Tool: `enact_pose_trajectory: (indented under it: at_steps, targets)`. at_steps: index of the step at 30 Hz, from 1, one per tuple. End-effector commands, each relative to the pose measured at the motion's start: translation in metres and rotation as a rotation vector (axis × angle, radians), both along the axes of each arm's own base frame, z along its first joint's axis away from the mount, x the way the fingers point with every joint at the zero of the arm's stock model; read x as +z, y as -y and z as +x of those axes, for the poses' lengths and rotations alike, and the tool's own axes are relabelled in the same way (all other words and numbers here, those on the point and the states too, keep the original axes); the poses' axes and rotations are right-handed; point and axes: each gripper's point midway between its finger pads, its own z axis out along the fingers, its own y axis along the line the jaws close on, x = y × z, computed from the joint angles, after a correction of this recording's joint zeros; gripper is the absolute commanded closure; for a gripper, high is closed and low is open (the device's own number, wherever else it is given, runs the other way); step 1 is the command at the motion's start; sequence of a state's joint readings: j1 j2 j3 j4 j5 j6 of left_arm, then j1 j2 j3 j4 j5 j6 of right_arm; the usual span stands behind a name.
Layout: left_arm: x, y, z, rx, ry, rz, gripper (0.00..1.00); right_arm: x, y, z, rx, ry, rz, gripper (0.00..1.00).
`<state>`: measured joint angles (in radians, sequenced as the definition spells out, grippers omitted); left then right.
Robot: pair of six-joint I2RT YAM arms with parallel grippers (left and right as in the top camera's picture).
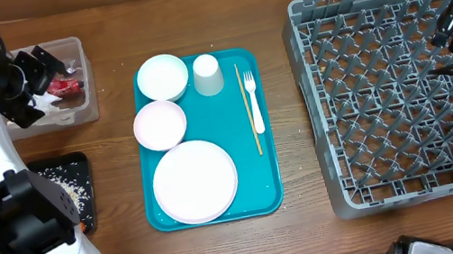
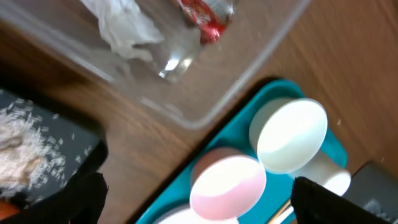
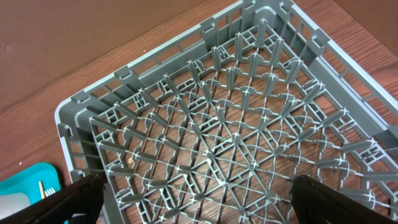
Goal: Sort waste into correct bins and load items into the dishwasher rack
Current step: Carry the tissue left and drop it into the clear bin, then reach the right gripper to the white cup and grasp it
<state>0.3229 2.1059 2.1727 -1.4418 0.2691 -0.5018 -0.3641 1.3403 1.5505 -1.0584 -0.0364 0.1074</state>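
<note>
Both spread: left tool [image 1: 43, 72] over clear tub [image 1: 84, 81] holding crumpled napkin [image 2: 124, 28], right tool [image 3: 199, 199] over grey grid rack [image 3: 249, 124].

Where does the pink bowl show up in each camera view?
Overhead: the pink bowl sits on the left side of the teal tray, between the white bowl and the plate.
Left wrist: bottom centre, below and left of the white bowl.
Right wrist: not in it.
Shared landmark: the teal tray, whose corner shows at the right wrist view's bottom left.
</note>
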Motion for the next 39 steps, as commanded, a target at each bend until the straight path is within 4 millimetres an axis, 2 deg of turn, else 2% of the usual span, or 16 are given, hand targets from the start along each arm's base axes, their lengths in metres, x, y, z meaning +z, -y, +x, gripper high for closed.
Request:
enact_pose_trajectory:
  at_steps: [1, 5, 7, 13, 15, 26, 28, 32, 35, 37, 39]
  targets:
    - [0.047, 0.013, -0.017, -0.011, 0.052, 0.133, 0.07, 0.006, 0.002, 0.002, -0.004, 0.014, -0.015, 0.00]
    - [0.068, 0.003, -0.036, 0.114, 0.033, 0.254, 0.05, 0.006, 0.002, 0.002, -0.004, 0.014, -0.015, 0.00]
    - [0.075, -0.004, -0.043, 0.164, 0.034, 0.294, 0.00, 0.006, 0.002, 0.002, -0.004, 0.014, -0.015, 0.00]
    - [0.077, -0.034, -0.055, 0.220, -0.009, 0.426, 0.00, 0.006, 0.002, 0.002, -0.004, 0.014, -0.015, 0.00]
    - [0.076, -0.037, -0.060, 0.227, -0.027, 0.428, 0.00, 0.006, 0.002, 0.002, -0.004, 0.014, -0.015, 0.00]
    - [0.076, -0.038, -0.060, 0.229, -0.026, 0.430, 0.00, 0.007, 0.000, 0.002, 0.005, 0.019, -0.006, 0.00]
    - [0.076, -0.038, -0.060, 0.229, -0.026, 0.430, 0.00, 0.008, -0.014, 0.007, 0.058, 0.045, 0.060, 0.00]
    - [0.076, -0.038, -0.060, 0.229, -0.026, 0.430, 0.00, 0.017, -0.059, 0.014, 0.177, 0.114, 0.312, 0.00]
    - [0.076, -0.038, -0.060, 0.229, -0.027, 0.430, 0.00, 0.048, -0.108, 0.021, 0.370, 0.220, 0.562, 0.00]
    - [0.076, -0.038, -0.060, 0.229, -0.027, 0.430, 0.00, 0.066, -0.137, 0.024, 0.527, 0.273, 0.622, 0.00]
    - [0.076, -0.038, -0.060, 0.229, -0.027, 0.430, 0.00, 0.071, -0.162, 0.029, 0.619, 0.288, 0.617, 0.00]
